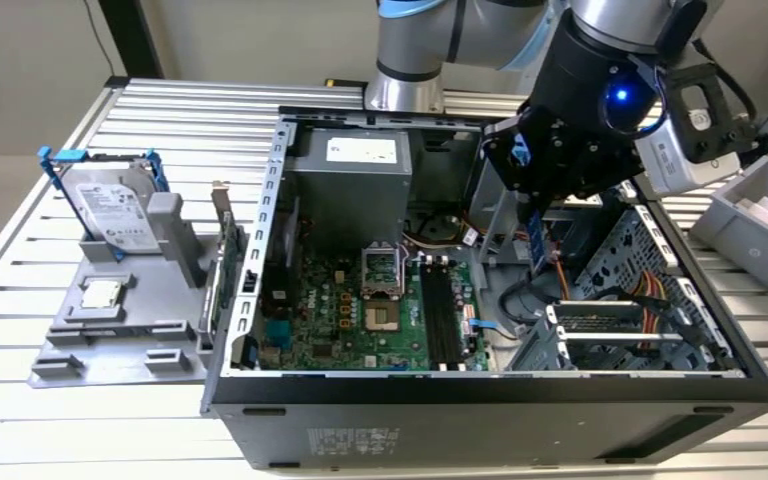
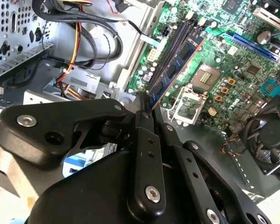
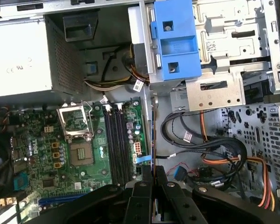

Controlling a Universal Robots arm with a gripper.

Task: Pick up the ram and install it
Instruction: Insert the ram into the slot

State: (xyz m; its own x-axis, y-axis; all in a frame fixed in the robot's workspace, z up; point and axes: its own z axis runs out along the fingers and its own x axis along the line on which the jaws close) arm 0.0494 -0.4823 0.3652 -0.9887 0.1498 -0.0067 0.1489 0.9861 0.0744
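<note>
My gripper (image 1: 535,207) hangs over the open computer case (image 1: 491,385), shut on one end of the ram (image 1: 539,245). In the second wrist view the ram (image 2: 175,70) is a dark board with black chips, running out from the gripper (image 2: 143,109) above the motherboard. Seen edge-on in the first wrist view, the ram (image 3: 152,135) is a thin line past the gripper (image 3: 152,170). The black memory slots (image 1: 444,312) (image 3: 117,140) lie on the motherboard beside the open CPU socket (image 1: 381,272). The ram is above the board and off to the side of the slots, toward the drive cage.
On a grey stand (image 1: 117,330) at the exterior view's left are a silver hard drive with blue brackets (image 1: 111,205) and a small CPU chip (image 1: 101,292). A grey bin (image 1: 758,225) sits at the right. Cables (image 1: 624,300), the drive cage (image 3: 214,56) and the power supply (image 1: 357,165) crowd the case.
</note>
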